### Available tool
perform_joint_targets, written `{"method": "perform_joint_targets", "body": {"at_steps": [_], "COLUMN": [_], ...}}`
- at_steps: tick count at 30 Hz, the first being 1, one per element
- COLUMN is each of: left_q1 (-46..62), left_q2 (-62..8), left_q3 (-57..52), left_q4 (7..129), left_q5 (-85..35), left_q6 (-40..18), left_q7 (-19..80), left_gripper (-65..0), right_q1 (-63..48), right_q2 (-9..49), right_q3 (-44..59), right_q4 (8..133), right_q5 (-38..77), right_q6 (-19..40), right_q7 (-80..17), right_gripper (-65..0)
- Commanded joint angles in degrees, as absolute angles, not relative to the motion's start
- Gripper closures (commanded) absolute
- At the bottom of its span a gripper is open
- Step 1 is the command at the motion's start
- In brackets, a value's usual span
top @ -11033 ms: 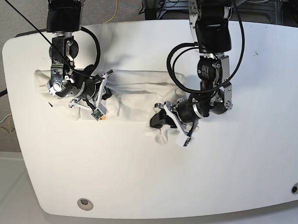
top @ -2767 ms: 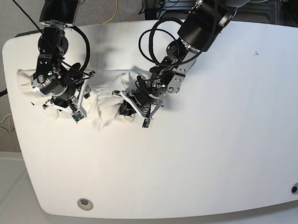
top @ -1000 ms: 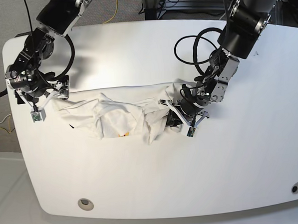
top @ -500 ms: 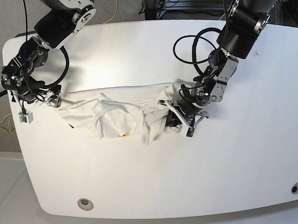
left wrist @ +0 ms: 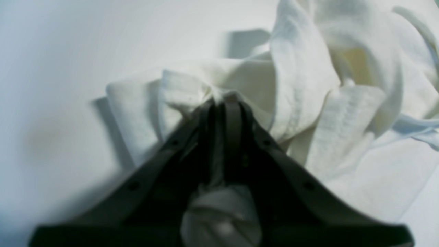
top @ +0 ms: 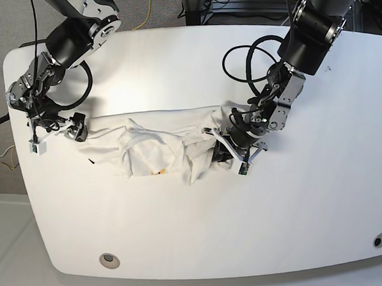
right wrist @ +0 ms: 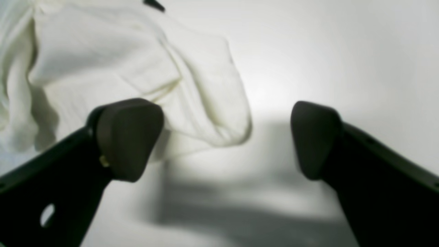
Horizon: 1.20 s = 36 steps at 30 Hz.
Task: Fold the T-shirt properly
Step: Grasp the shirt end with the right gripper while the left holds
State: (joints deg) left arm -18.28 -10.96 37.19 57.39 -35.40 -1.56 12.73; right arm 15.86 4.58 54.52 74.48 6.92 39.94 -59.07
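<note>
Spreading step: left claw (left wrist: 221,99) pinches the shirt (top: 152,142); right claw (right wrist: 226,137), gaping (empty), needs the edge just ahead.

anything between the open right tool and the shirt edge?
Nothing visible. The right tool stands open over bare table, with the T-shirt edge just ahead of its left finger. The left tool is shut on the shirt's other end.

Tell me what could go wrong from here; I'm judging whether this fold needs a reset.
The left gripper pinches a bunched wad of the T-shirt, so a pull may drag several layers together. The right gripper is open beside the cloth's other end, holding nothing, so that side lies loose. The middle is crumpled and could fold in creases.
</note>
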Motion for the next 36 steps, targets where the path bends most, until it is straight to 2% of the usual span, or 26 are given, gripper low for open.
{"method": "perform_joint_targets", "body": {"at_steps": [1, 27, 30, 32, 36], "left_q1": [-16.9, -18.1, -18.1, -18.1, -18.1], "left_q2": [-11.7, -10.2, -10.2, -10.2, -10.2], "left_q3": [37.9, 37.9, 37.9, 37.9, 37.9], "left_q4": [55.7, 55.3, 55.3, 55.3, 55.3], "left_q5": [-32.1, -31.9, -31.9, -31.9, -31.9], "left_q6": [2.5, 2.5, 2.5, 2.5, 2.5], "left_q7": [23.5, 23.5, 23.5, 23.5, 23.5], "left_gripper": [-5.7, -5.8, -5.8, -5.8, -5.8], "right_q1": [16.7, 17.4, 17.4, 17.4, 17.4], "right_q2": [5.0, -0.7, -0.7, -0.7, -0.7], "right_q3": [54.4, 53.8, 53.8, 53.8, 53.8], "right_q4": [72.7, 70.4, 70.4, 70.4, 70.4], "right_q5": [7.0, 7.0, 6.8, 6.8, 6.5], "right_q6": [40.0, 40.0, 40.0, 40.0, 40.0], "right_q7": [-59.8, -59.7, -59.7, -59.7, -59.7], "right_gripper": [-60.8, -59.3, -50.0, -37.4, -4.7]}}
